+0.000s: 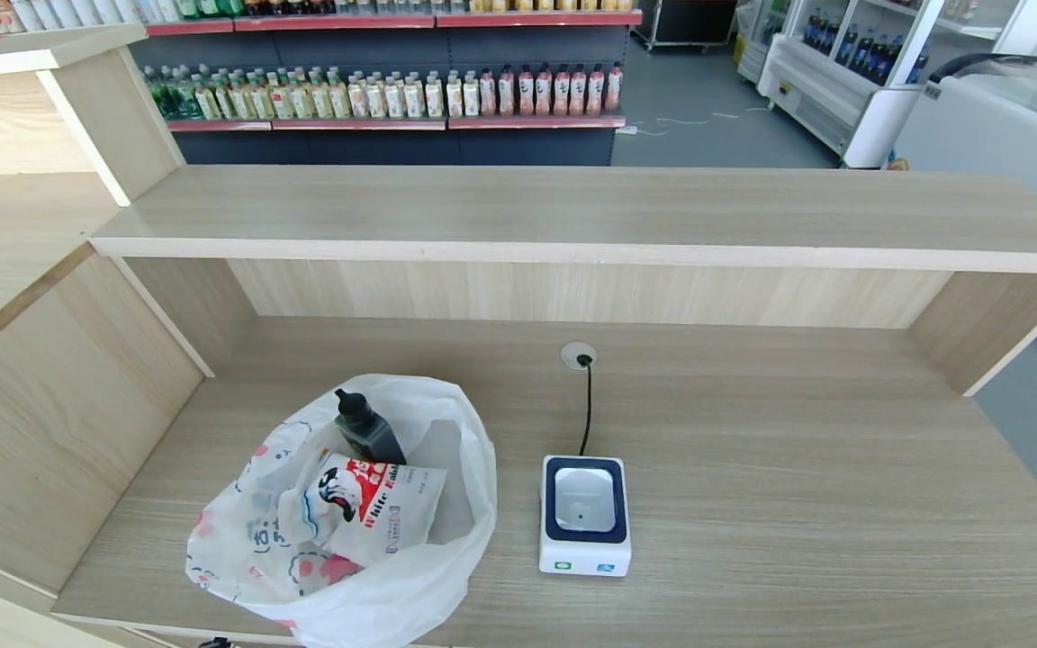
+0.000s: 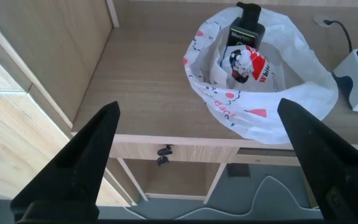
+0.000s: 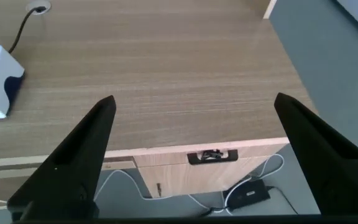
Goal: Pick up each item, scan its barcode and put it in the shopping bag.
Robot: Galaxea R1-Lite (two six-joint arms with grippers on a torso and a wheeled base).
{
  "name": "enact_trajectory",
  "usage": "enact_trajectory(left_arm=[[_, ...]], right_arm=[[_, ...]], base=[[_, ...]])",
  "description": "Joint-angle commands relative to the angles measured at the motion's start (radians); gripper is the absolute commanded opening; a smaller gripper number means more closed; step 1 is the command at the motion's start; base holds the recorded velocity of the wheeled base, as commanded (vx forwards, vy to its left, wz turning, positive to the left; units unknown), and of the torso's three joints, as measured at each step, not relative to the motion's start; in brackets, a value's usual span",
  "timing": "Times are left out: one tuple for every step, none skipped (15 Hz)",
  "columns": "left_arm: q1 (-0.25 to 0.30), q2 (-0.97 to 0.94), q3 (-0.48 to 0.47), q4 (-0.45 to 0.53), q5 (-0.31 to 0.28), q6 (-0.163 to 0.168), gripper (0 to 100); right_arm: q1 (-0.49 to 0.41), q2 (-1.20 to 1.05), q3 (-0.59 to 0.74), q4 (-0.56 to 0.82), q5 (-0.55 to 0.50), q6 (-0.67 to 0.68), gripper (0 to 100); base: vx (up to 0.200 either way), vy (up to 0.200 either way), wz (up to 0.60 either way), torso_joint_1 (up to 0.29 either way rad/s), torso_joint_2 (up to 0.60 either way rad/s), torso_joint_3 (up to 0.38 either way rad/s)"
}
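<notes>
Shopping bag [image 1: 478,504] and scanner [image 1: 584,513] on the tabletop [image 1: 798,504].
The bag stood near left, holding a black bottle [image 1: 367,430] and a snack packet [image 1: 374,508], the scanner just right of it; my left pincer [image 2: 199,106] and right pincer [image 3: 194,99] hung released above the near edge.

You face a wooden counter [image 1: 798,504] with a raised ledge [image 1: 572,207]; beyond it you see bottle shelves [image 1: 392,121], grey floor [image 1: 707,99] and coolers [image 1: 852,72] on the right.
</notes>
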Motion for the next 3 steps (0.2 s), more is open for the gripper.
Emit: enact_trajectory(left_arm=[[0.0, 0.0, 0.0, 0.0, 0.0, 0.0, 100], [0.0, 0.0, 0.0, 0.0, 0.0, 0.0, 100], [0.0, 0.0, 0.0, 0.0, 0.0, 0.0, 100]], right_arm=[[0.001, -0.013, 0.0, 0.006, 0.0, 0.0, 100], [0.001, -0.013, 0.0, 0.007, -0.001, 0.0, 100], [0.001, -0.013, 0.0, 0.009, -0.003, -0.003, 100]], base=[[0.0, 0.0, 0.0, 0.0, 0.0, 0.0], [0.0, 0.0, 0.0, 0.0, 0.0, 0.0], [0.0, 0.0, 0.0, 0.0, 0.0, 0.0]])
